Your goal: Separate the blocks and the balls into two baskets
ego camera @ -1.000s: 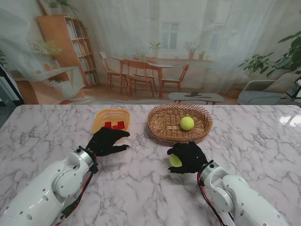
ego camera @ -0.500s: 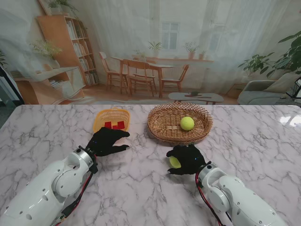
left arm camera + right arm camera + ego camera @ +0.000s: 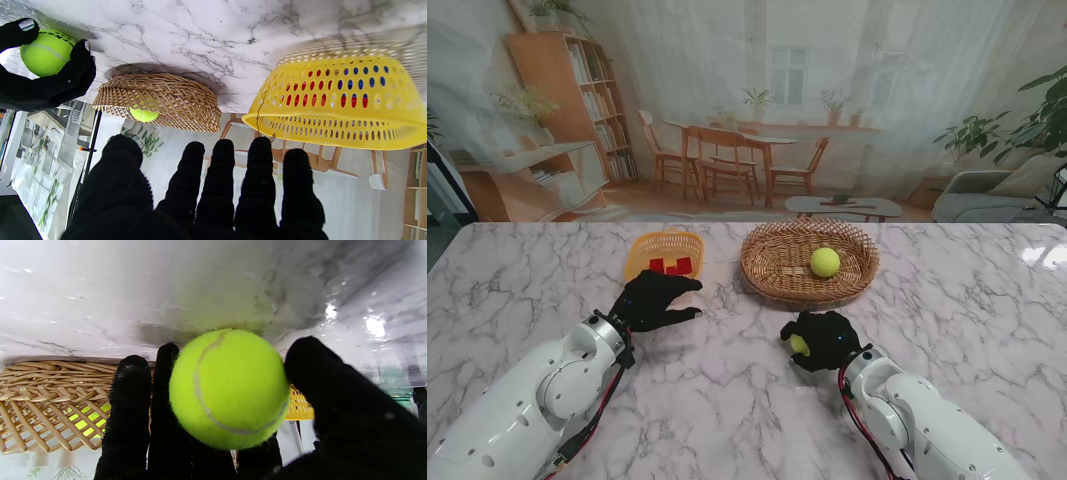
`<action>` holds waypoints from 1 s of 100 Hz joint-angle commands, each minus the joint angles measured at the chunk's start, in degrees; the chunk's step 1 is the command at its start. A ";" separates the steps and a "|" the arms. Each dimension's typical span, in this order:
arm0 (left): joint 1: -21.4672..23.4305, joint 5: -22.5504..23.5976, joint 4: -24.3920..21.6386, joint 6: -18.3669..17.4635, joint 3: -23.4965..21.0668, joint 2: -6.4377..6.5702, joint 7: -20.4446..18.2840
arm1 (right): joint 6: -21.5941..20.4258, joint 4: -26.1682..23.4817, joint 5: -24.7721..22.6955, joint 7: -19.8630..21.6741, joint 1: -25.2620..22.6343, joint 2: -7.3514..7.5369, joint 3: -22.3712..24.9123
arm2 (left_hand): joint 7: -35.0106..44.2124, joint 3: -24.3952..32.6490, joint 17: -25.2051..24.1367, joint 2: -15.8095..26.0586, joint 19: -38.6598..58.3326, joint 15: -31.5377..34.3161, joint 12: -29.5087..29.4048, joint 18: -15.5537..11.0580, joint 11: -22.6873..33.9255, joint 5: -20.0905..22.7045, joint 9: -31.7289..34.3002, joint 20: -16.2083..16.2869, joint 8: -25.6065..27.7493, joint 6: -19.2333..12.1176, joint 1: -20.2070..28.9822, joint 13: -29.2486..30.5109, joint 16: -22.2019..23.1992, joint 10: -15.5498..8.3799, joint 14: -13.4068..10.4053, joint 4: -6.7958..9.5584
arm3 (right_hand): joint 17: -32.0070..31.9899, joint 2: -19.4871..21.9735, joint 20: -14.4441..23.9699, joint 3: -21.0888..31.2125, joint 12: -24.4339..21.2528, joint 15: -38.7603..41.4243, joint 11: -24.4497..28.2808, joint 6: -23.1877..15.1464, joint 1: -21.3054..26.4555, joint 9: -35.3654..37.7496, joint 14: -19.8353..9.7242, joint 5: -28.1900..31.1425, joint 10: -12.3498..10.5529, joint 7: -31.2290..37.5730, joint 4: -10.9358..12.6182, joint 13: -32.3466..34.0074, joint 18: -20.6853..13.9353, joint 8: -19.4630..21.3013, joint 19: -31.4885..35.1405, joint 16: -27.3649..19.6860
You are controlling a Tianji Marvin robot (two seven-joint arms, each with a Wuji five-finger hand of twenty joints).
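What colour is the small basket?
Yellow basket, clearest in the left wrist view.

A yellow-green held ball (image 3: pixel 799 344) sits in the right hand (image 3: pixel 824 338). Another ball (image 3: pixel 825 262) lies in the round wicker basket (image 3: pixel 767 262). Red blocks (image 3: pixel 670 266) lie in the yellow basket (image 3: pixel 645 246).

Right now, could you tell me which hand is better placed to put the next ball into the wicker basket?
Right hand: it already grips a tennis ball just short of the wicker basket. Left hand is empty beside the yellow basket.
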 commanded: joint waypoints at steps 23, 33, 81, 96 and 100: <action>0.03 -0.09 -0.15 0.10 0.08 0.01 -1.03 | -0.23 -1.53 0.89 0.04 -1.89 -0.48 2.25 | -0.73 -1.48 -0.72 2.55 -0.61 -0.12 0.20 1.47 0.00 0.10 0.68 1.03 -0.15 -0.38 -0.27 0.33 -0.08 -0.31 -0.12 -0.38 | 6.06 -1.83 2.29 3.23 6.17 9.20 6.60 -3.41 11.03 3.11 -2.90 3.64 -1.51 12.66 -6.43 5.32 -3.38 -6.23 4.76 4.49; 0.01 -0.10 -0.17 0.15 0.14 0.02 -1.12 | -0.89 -2.62 0.61 -0.32 -2.79 -0.49 3.47 | -0.54 -1.49 -0.72 2.50 -0.58 -0.09 0.21 1.58 0.03 0.50 0.79 1.05 -0.07 -0.37 -0.25 0.40 -0.06 -0.26 -0.07 -0.38 | 6.56 -1.51 2.22 3.14 6.46 9.51 6.87 -3.26 12.40 3.46 -2.99 3.86 -1.60 14.86 -6.78 5.76 -3.58 -6.39 4.95 4.59; -0.04 -0.16 -0.15 0.20 0.14 0.00 -1.11 | -5.32 -8.52 -2.60 0.02 -5.33 -0.05 9.06 | -0.35 -1.49 -0.78 2.55 -0.63 -0.17 0.19 1.55 -0.05 0.80 0.78 1.04 0.04 -0.51 -0.26 0.30 -0.10 -0.34 -0.18 -0.39 | 6.41 -1.53 1.91 1.02 6.60 9.29 6.43 -0.33 11.86 3.21 -2.76 5.06 -1.34 20.70 -7.05 5.46 -3.46 -7.69 4.86 4.48; -0.10 -0.20 -0.11 0.18 0.21 0.00 -1.15 | -6.98 -10.15 -3.12 0.62 -5.15 0.01 10.47 | -0.38 -1.46 -0.77 2.56 -0.66 -0.16 0.20 1.41 -0.05 0.76 0.82 1.03 0.03 -0.50 -0.20 0.33 -0.10 -0.36 -0.06 -0.38 | 6.28 -1.70 1.86 0.96 6.58 9.22 6.32 0.13 11.58 3.08 -2.78 4.99 -1.26 20.52 -6.98 5.37 -3.36 -7.76 4.75 4.46; -0.10 -0.21 -0.11 0.17 0.23 0.01 -1.19 | -7.28 -10.62 -3.17 1.01 -5.02 0.02 10.80 | -0.38 -1.49 -0.73 2.52 -0.65 -0.14 0.20 1.53 -0.05 0.76 0.82 1.03 0.03 -0.51 -0.23 0.36 -0.10 -0.32 -0.10 -0.39 | 6.25 -1.73 1.85 0.93 6.56 9.15 6.27 0.26 11.47 3.01 -2.73 4.89 -1.16 20.44 -6.96 5.26 -3.36 -7.78 4.73 4.43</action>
